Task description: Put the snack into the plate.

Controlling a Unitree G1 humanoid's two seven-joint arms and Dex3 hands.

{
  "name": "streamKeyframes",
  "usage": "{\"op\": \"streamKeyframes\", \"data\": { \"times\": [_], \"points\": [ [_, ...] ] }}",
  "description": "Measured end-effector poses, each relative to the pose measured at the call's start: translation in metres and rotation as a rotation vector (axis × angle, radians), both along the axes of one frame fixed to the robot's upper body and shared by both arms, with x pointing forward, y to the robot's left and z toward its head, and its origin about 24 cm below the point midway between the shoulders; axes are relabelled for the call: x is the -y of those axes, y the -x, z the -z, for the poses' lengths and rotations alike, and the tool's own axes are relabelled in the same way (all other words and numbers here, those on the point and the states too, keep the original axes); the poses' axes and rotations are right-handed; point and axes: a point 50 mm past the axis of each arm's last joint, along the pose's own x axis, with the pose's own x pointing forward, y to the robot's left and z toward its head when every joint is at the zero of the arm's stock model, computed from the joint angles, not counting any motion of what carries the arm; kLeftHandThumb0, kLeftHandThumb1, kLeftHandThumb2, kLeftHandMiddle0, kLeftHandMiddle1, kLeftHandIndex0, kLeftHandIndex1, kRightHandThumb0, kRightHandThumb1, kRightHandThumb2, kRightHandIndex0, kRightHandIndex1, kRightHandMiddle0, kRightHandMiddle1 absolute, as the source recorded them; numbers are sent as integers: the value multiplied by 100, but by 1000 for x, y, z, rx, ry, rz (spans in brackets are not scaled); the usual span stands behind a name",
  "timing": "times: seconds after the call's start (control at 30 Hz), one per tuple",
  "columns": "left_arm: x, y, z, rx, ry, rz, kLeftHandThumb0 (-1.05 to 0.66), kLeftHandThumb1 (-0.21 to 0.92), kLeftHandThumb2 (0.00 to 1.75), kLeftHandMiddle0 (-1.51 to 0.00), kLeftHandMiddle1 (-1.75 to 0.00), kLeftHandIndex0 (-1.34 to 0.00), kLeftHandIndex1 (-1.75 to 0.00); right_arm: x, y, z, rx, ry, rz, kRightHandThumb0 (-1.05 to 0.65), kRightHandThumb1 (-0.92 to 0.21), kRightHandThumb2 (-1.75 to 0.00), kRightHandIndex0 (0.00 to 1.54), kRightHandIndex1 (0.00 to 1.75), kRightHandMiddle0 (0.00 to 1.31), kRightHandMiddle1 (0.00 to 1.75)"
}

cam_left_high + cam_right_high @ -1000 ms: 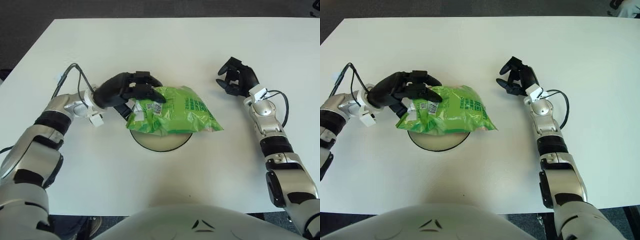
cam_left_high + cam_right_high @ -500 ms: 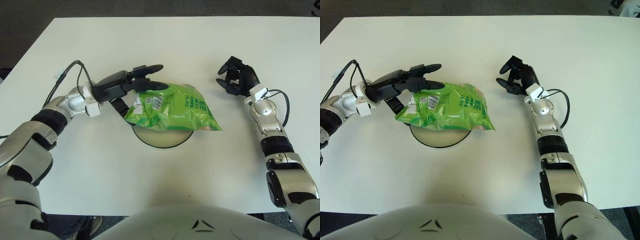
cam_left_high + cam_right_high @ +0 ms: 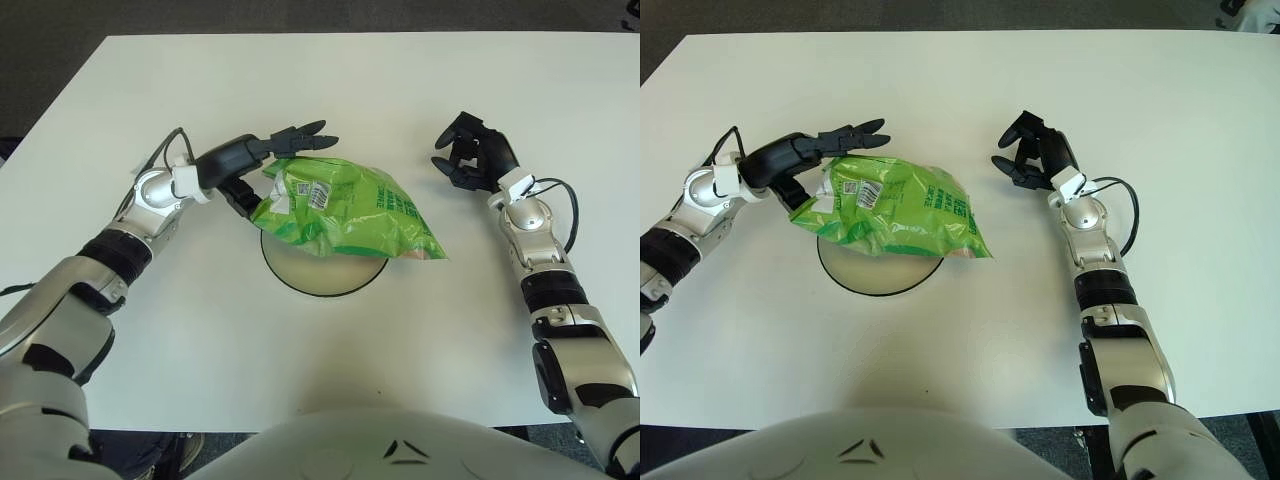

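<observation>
Now our left hand (image 3: 245, 160) has its fingers spread beside the snack (image 3: 345, 208), which lies half over the plate (image 3: 320, 268) and, we fear, may slide onto the table (image 3: 320, 90).

Green snack bag (image 3: 345, 208) lying tilted across round white plate (image 3: 322, 273), overhanging rim.
</observation>
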Motion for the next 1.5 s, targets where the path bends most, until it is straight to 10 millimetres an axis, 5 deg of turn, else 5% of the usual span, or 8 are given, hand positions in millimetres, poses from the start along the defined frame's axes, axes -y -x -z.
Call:
{"op": "streamKeyframes", "data": {
  "times": [0.2, 0.63, 1.03, 1.4, 1.43, 1.47, 1.5],
  "points": [
    [-11, 14, -5, -96, 263, 84, -46, 92, 15, -17, -3, -30, -1, 1, 2, 5, -21, 2, 4, -38, -84, -38, 78, 175, 50, 147],
    [-53, 51, -38, 216, 426, -67, -33, 92, 13, -15, 0, -34, -3, 2, 3, 10, -44, 8, 9, -38, -85, -38, 78, 175, 50, 147],
    [-64, 46, -15, 351, 413, -203, -29, 92, 12, -12, 0, -34, -2, 4, 3, 11, -50, 13, 13, -38, -85, -38, 78, 175, 51, 146],
    [-64, 30, -23, 476, 500, -170, -26, 92, 10, -17, -1, -45, -6, 3, 2, 10, -49, 16, 7, -38, -85, -37, 77, 175, 51, 146],
    [-64, 27, -26, 480, 512, -158, -25, 92, 10, -21, -1, -51, -9, 3, 2, 10, -49, 16, 8, -38, -85, -37, 77, 175, 51, 146],
    [-64, 24, -28, 486, 521, -151, -29, 92, 15, -32, -4, -50, -57, 3, 2, 10, -49, 17, 8, -38, -85, -37, 77, 175, 51, 146],
    [-62, 20, -32, 499, 528, -139, -31, 92, 18, -39, -6, -50, -87, 3, 2, 10, -49, 17, 8, -38, -85, -37, 77, 175, 51, 146]
  ]
}}
